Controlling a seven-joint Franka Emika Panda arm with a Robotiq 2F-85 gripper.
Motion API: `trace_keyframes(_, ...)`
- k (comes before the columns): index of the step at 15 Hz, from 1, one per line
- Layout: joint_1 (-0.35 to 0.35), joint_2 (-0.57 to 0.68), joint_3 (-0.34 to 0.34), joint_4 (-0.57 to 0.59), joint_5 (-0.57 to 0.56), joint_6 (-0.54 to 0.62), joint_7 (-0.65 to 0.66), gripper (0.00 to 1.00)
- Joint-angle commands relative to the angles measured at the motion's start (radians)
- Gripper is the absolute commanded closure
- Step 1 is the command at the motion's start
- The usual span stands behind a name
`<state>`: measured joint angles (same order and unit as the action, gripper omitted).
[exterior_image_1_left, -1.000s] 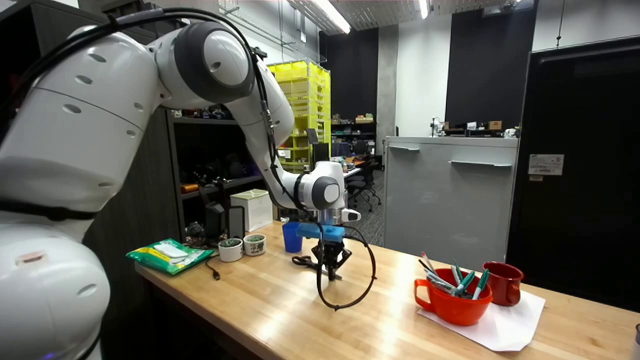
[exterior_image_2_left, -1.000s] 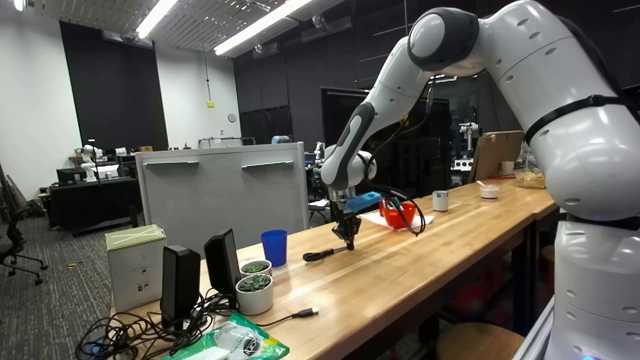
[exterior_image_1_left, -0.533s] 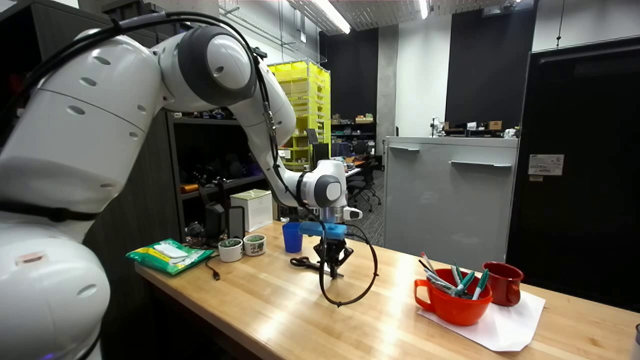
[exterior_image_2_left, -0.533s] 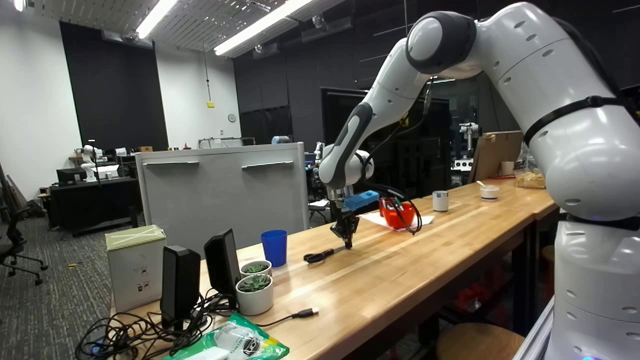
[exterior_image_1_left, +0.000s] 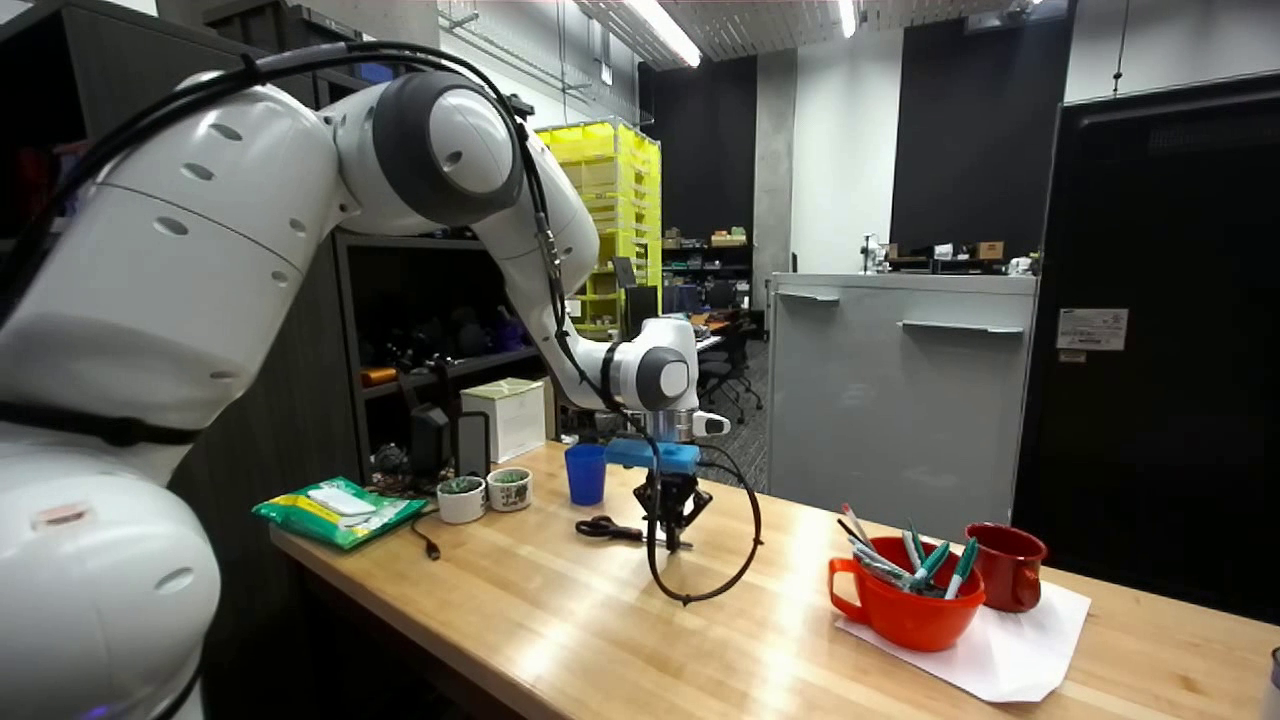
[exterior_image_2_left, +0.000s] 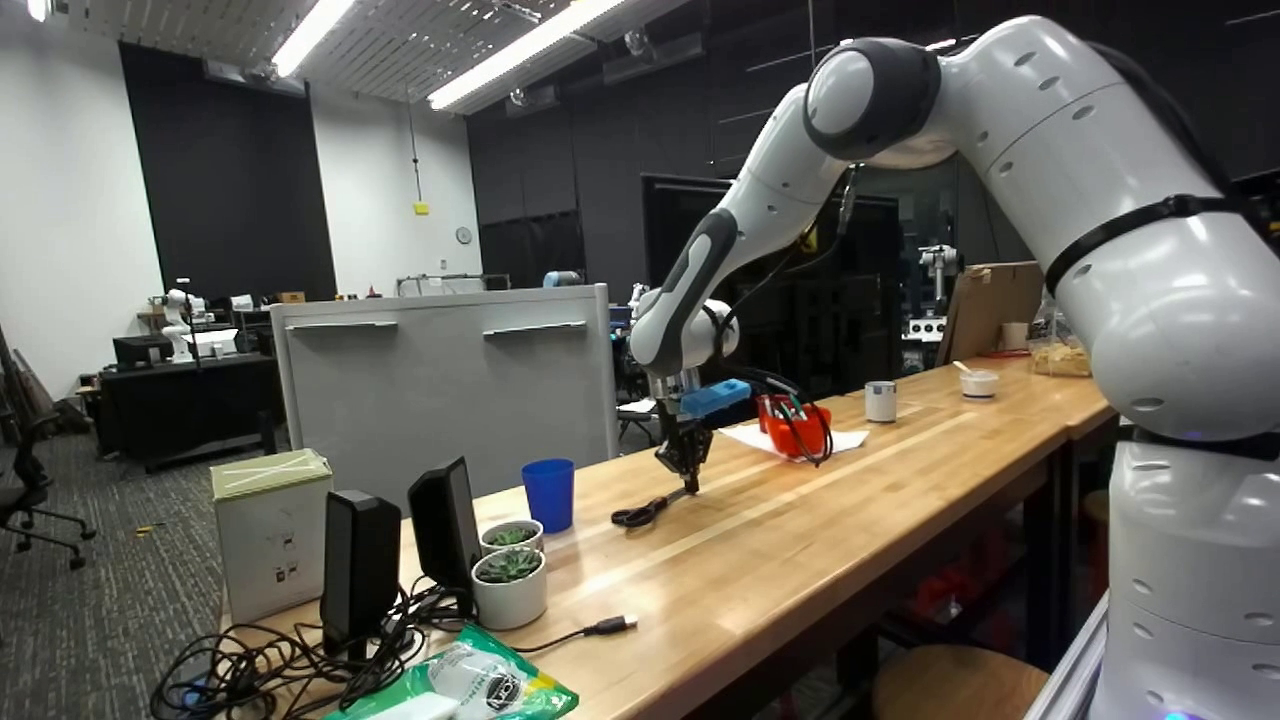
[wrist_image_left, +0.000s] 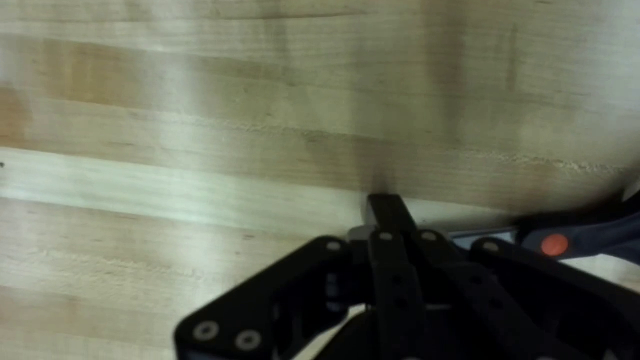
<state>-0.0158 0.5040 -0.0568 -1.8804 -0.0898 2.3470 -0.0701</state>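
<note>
Tall lab room, gray carpet (exterior_image_2_left: 120, 620) below, strip lights (exterior_image_2_left: 525, 54) above
In an exterior view, a tall black panel (exterior_image_2_left: 225, 170) stands out against the white wall (exterior_image_2_left: 360, 180), where a round clock (exterior_image_2_left: 463, 236) hangs under a slatted ceiling (exterior_image_2_left: 400, 45); a round wooden seat (exterior_image_2_left: 960, 685) shows below the planked wooden desk (exterior_image_2_left: 780, 540). In both exterior views, a gray partition (exterior_image_1_left: 900, 430) bears 2 narrow ledges (exterior_image_1_left: 962, 327); in an exterior view, a yellow rack (exterior_image_1_left: 635, 200) rises beyond dark shelving (exterior_image_1_left: 405, 285).
</note>
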Motion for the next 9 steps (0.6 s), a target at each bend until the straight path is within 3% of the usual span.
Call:
trace_keyframes(1,0.000,0.029,0.004,0.055,-0.016,-0.044,0.003,1.00)
trace_keyframes(9,0.011,0.086,0.008,0.151,-0.020,-0.095,0.008,1.00)
